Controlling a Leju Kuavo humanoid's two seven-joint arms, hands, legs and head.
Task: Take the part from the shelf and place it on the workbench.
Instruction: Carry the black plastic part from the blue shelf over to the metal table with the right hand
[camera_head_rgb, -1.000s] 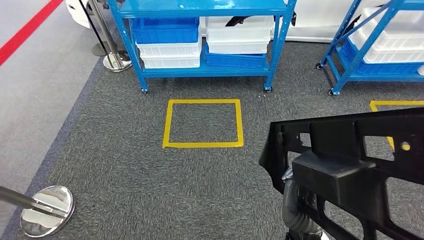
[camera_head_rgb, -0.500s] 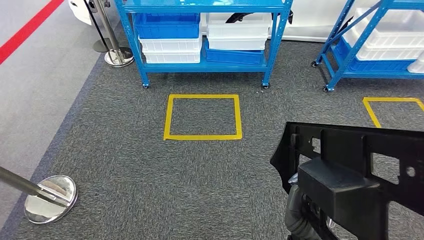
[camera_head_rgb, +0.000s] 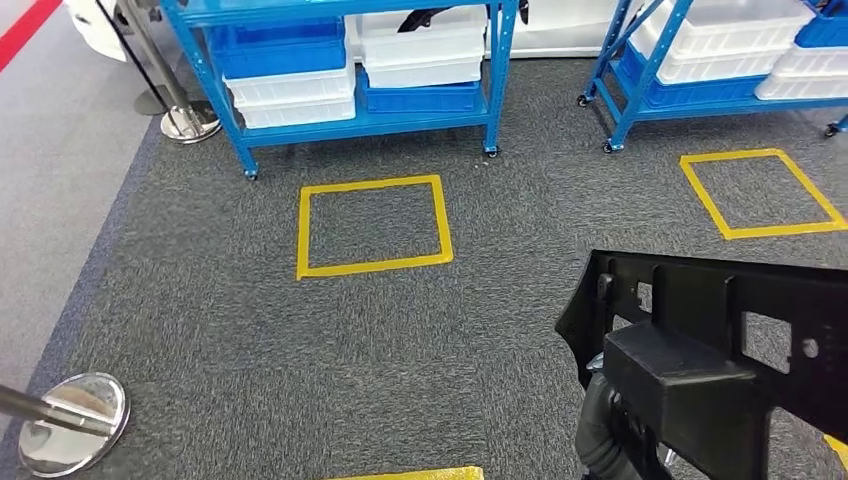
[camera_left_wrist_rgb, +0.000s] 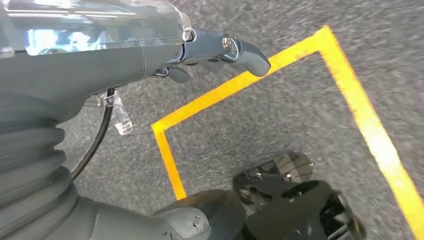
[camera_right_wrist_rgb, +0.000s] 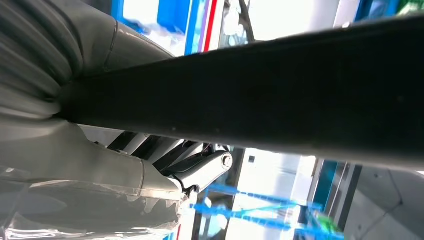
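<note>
Right hand (camera_right_wrist_rgb: 150, 165) has its fingers wrapped on the black plastic part (camera_head_rgb: 720, 340), which crosses the right wrist view as a thick dark bar (camera_right_wrist_rgb: 260, 95) sitting right against the palm. From the head view that part is a big flat frame with cutouts and a boxy block on the front, held up over the grey carpet (camera_head_rgb: 250, 340) at the lower right, well away from the shelves.

Left hand (camera_left_wrist_rgb: 200, 55) hangs over the floor holding nothing, fingers loosely apart and slightly curled, above a corner of yellow tape (camera_left_wrist_rgb: 165, 130).

Further out there's a yellow tape square (camera_head_rgb: 372, 225) in front of a blue shelf rack (camera_head_rgb: 350, 125) stacked with blue and white bins, a second rack (camera_head_rgb: 640, 80) to the right with its own tape square (camera_head_rgb: 760, 192), and a chrome stanchion base (camera_head_rgb: 72, 420) at lower left.
</note>
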